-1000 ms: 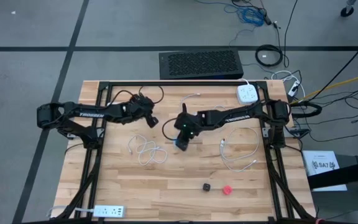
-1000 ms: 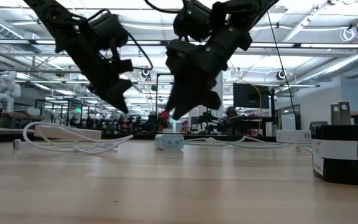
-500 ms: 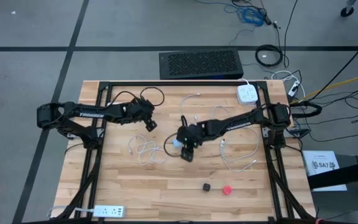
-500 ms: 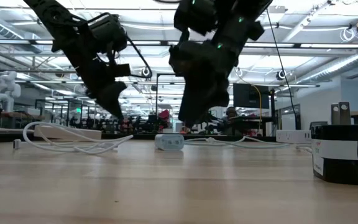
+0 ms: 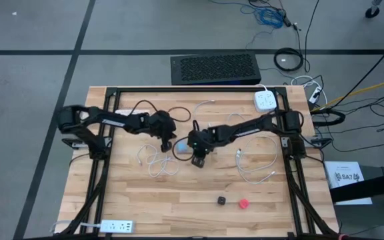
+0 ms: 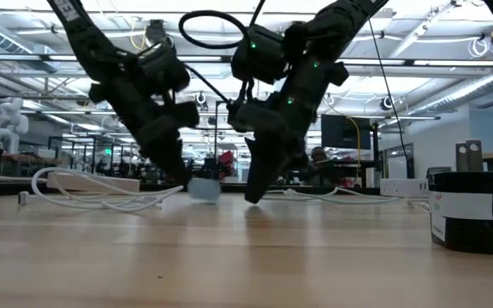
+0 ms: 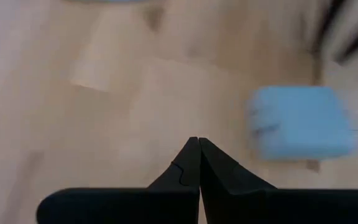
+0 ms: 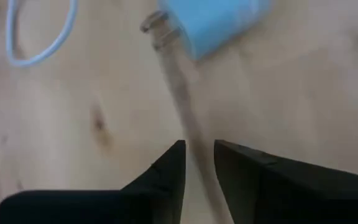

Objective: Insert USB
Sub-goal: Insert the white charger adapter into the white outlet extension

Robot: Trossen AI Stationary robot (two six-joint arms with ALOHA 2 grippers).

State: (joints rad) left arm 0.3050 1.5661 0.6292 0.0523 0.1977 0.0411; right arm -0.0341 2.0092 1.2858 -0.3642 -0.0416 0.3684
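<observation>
**Two grippers beside a blue USB charger**

The right gripper (image 8: 197, 163), fingers narrowly parted and holding nothing, points down near the light-blue charger block (image 5: 181, 145) on the wooden table (image 5: 179, 207). The left gripper (image 7: 197, 144), fingers pressed together, sits just beside the block. White cables (image 5: 157, 163) lie nearby.

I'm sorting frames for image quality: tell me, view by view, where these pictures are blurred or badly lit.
Left wrist view: the blue charger block is smeared. Right wrist view: the block and its cable are soft. Low view: both arms are dark silhouettes against bright ceiling lights. High view: evenly lit, sharp.
</observation>
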